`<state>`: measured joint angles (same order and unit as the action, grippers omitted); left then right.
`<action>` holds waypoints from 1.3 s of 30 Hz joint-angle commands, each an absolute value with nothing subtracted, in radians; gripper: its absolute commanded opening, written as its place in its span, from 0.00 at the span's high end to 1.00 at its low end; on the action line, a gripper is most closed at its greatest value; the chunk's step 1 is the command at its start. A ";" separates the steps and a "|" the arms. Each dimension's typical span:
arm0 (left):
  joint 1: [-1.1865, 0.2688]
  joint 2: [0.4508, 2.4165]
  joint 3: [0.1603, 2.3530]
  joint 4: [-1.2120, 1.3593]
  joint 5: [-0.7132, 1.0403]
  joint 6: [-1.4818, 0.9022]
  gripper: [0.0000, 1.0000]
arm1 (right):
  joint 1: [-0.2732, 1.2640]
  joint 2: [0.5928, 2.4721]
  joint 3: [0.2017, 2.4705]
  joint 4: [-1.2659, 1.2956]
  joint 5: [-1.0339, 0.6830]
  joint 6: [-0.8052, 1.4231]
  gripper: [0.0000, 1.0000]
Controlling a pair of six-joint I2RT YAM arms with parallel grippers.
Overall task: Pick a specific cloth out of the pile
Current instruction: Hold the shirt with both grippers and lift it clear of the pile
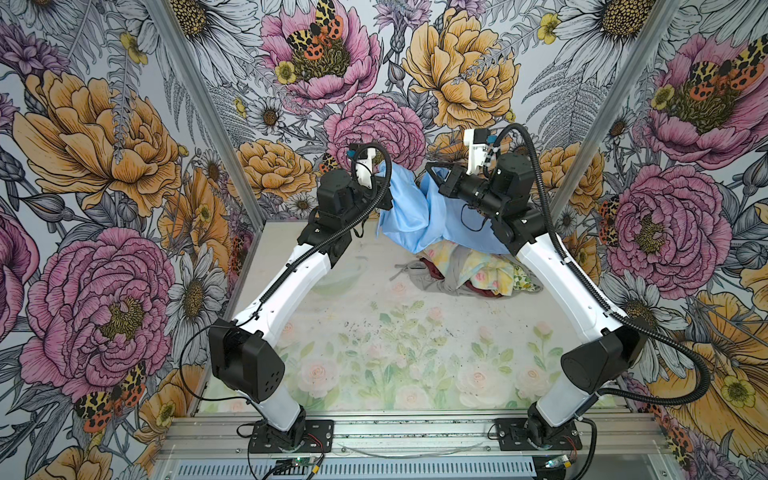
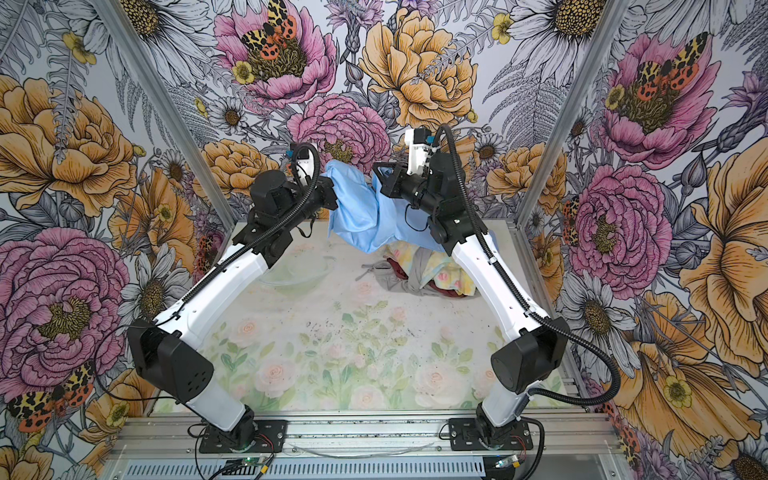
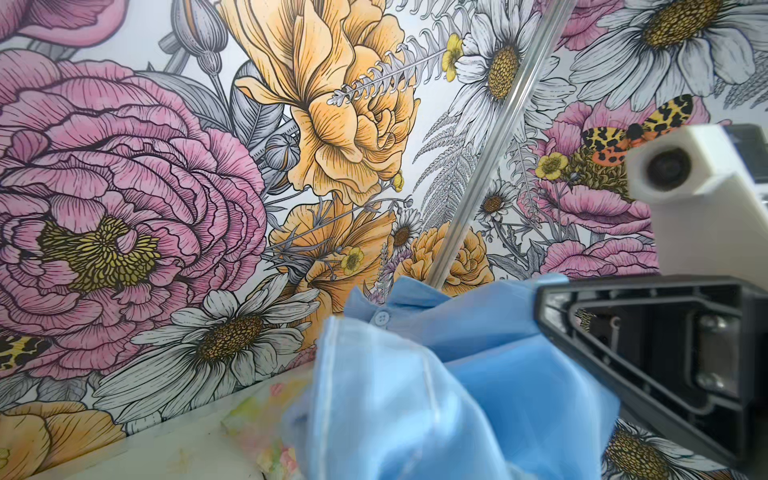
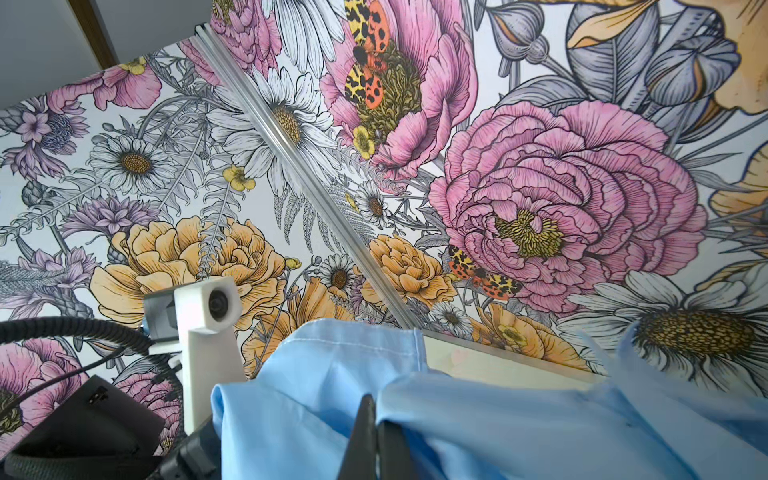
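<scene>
**Jaws on both arms pinched shut on the sky-blue cloth (image 1: pixel 409 216), held up over the pile (image 1: pixel 478 274)**

Both sets of jaws are closed on the cloth, and from where I stand it sags between them like a slack hammock, raised off the tabletop (image 1: pixel 374 332) at the far end of the cell. The left jaws are buried in a bunched fold at the cloth's upper left edge. The fabric hides their tips, but the cloth plainly hangs from them. Seen from the right wrist, the right jaws are pressed together with a ridge of the blue fabric (image 4: pixel 498 415) nipped between them. The two grips sit near each other, facing inward. From the left wrist the cloth (image 3: pixel 457 395) fills the lower view, with a small blue button (image 3: pixel 382 319) showing on it.

Beneath it the pile lies on the tabletop, a heap of pastel floral, grey, maroon and lemon-print pieces. In both top views the cloth's lowest fold overlaps the pile's far edge, though I can't tell whether they touch.
</scene>
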<state>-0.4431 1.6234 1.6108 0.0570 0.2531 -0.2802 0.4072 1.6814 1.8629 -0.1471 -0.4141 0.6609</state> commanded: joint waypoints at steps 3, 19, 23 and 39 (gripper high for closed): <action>-0.466 1.654 1.466 0.231 0.343 -0.305 1.00 | 0.401 1.640 1.809 -0.157 -0.372 0.648 1.00; -0.577 1.899 1.404 0.533 0.425 -0.405 0.61 | 0.394 1.542 1.519 -0.128 -0.363 0.699 1.00; -0.578 1.930 1.407 0.584 0.455 -0.415 0.39 | 0.374 1.529 1.483 -0.083 -0.410 0.758 1.00; -0.608 2.022 1.417 0.836 0.550 -0.503 0.21 | 0.356 1.516 1.427 0.051 -0.475 0.899 1.00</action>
